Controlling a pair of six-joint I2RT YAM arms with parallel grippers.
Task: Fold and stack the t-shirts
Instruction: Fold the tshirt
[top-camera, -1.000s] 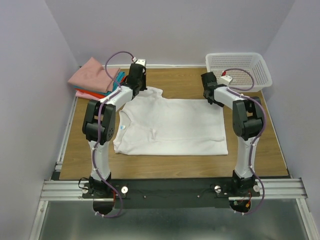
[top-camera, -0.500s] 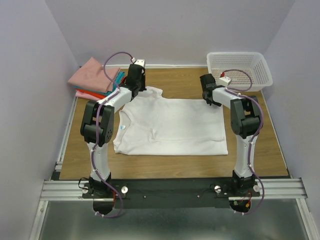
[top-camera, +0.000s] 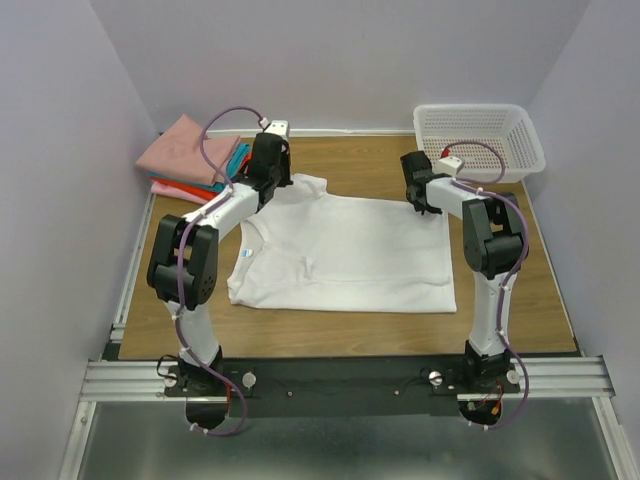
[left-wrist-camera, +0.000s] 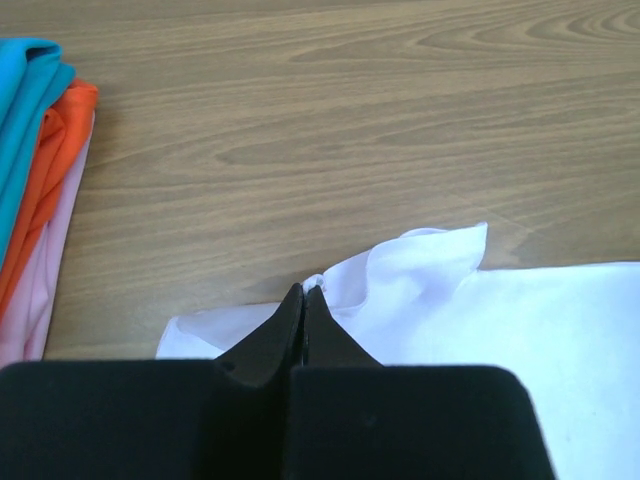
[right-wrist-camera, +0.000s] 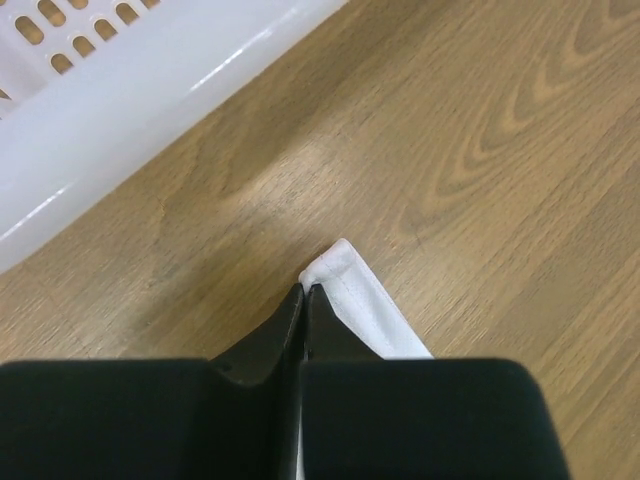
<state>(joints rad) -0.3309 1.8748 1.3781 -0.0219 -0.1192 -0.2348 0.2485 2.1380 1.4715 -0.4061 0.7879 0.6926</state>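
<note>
Shirt-folding beginning: left gripper pinching white t-shirt sleeve at tips, right gripper pinching hem corner, seemingly; next needing synchronized lift, nearward carry.

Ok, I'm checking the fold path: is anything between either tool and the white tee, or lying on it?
Nothing visible. The left tool and right tool are each shut on the far edge of the white tee, whose top is bare. The basket and folded stack lie apart from it.
</note>
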